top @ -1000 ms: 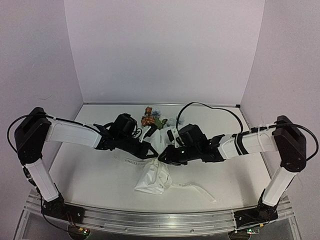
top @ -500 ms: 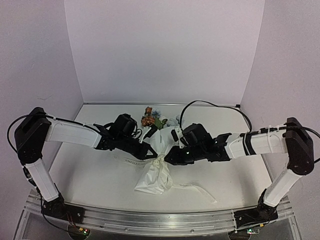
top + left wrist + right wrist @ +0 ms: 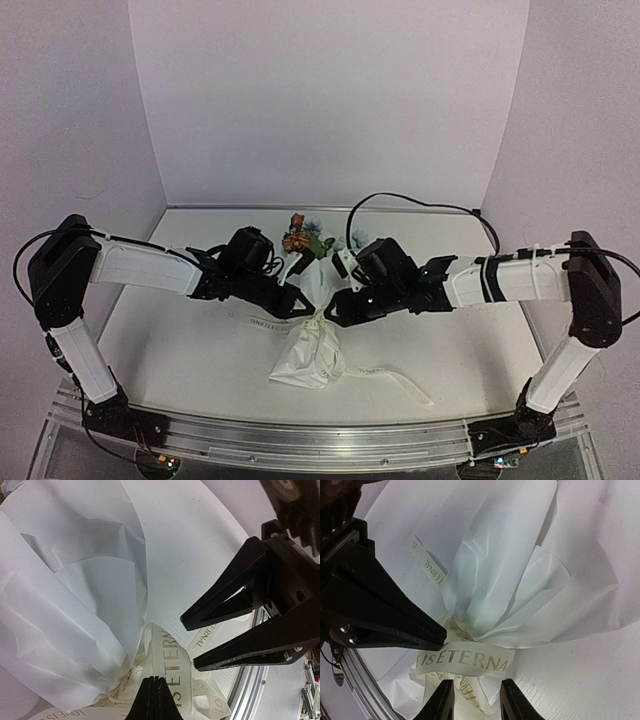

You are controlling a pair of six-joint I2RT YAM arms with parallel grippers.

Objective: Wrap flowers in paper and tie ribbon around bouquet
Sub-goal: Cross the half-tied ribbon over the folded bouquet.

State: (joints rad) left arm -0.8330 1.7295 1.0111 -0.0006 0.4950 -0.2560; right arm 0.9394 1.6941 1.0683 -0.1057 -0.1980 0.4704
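Table (image 3: 170,350): white, with pale lilac walls (image 3: 330,100) behind
Bouquet (image 3: 308,355): lies between the two sets of fingers; its pinched waist sits right at their tips
Paper (image 3: 500,570): thin, white, crinkled; gathered tight at the waist, flaring in folds beyond the fingers
Flowers (image 3: 300,240): orange and pale blooms poke out at the far end, past the fingers
Ribbon (image 3: 465,659): cream band with gold lettering, looped round the waist; one tail trails left of the fingers, one right
Left gripper (image 3: 155,682): clenched, tips against the ribbon; whether a strand is pinched is unclear
Right gripper (image 3: 477,685): released; fingers parted, ribbon loops lying loose between them
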